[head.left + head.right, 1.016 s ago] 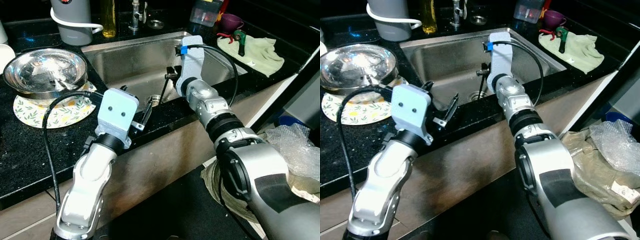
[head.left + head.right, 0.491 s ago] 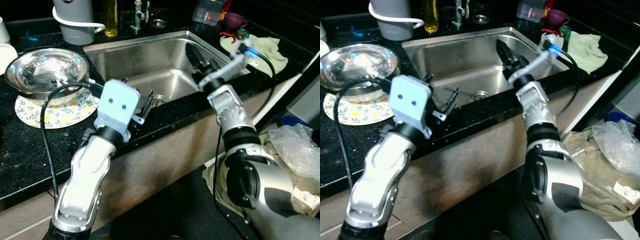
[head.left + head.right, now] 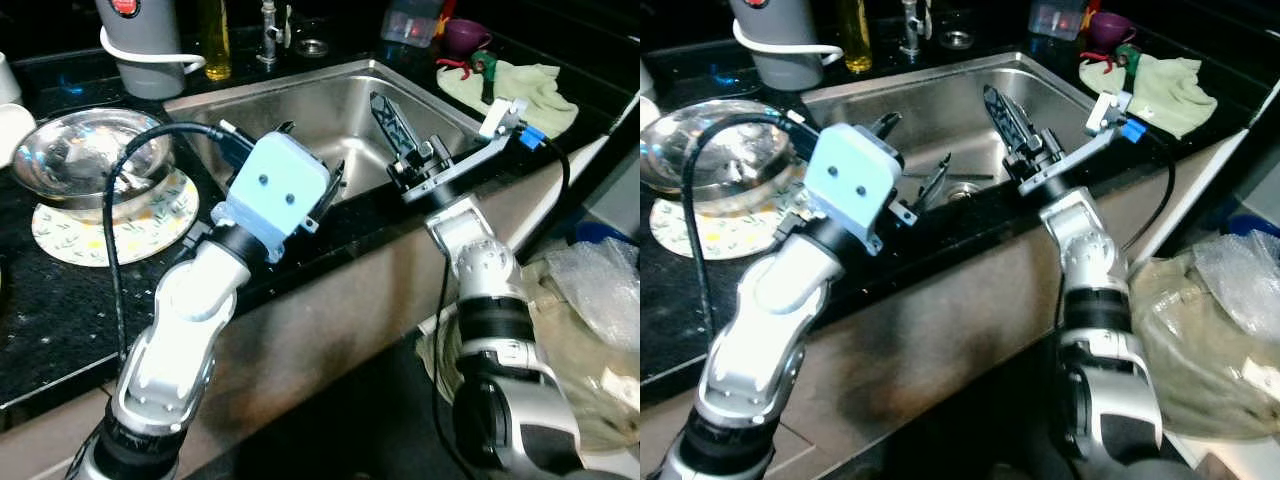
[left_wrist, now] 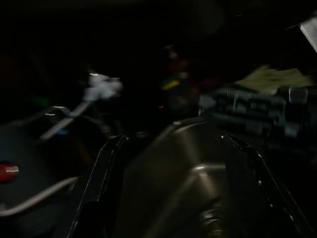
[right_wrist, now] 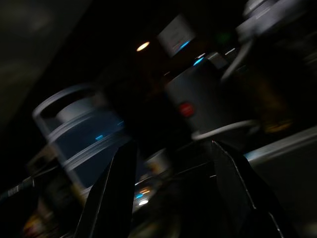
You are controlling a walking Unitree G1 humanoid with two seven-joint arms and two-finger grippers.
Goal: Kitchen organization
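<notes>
A steel sink [image 3: 290, 105] is set in the black counter [image 3: 60, 300]. My left gripper [image 3: 310, 152] hangs over the sink's front left edge, open and empty. Its wrist view shows the two black fingers [image 4: 106, 168] apart with the sink basin between them. My right gripper [image 3: 383, 112] hovers over the right side of the sink, its fingers pointing up and toward the back. In the right wrist view the fingers [image 5: 116, 178] stand apart with nothing between them. A steel bowl [image 3: 85, 150] rests on a floral mat [image 3: 150, 215] left of the sink.
A grey appliance [image 3: 140, 45], an oil bottle [image 3: 213, 40] and the faucet [image 3: 268, 30] line the back. To the right lie a green cloth [image 3: 520, 90] with a tool on it, a purple cup [image 3: 462, 35] and a clear box [image 3: 410, 22]. Crumpled wrap [image 3: 600, 310] sits low right.
My right arm has swung from the middle of the sink to its right side and turned its fingers upward. The left gripper has risen and moved over the sink's front edge.
</notes>
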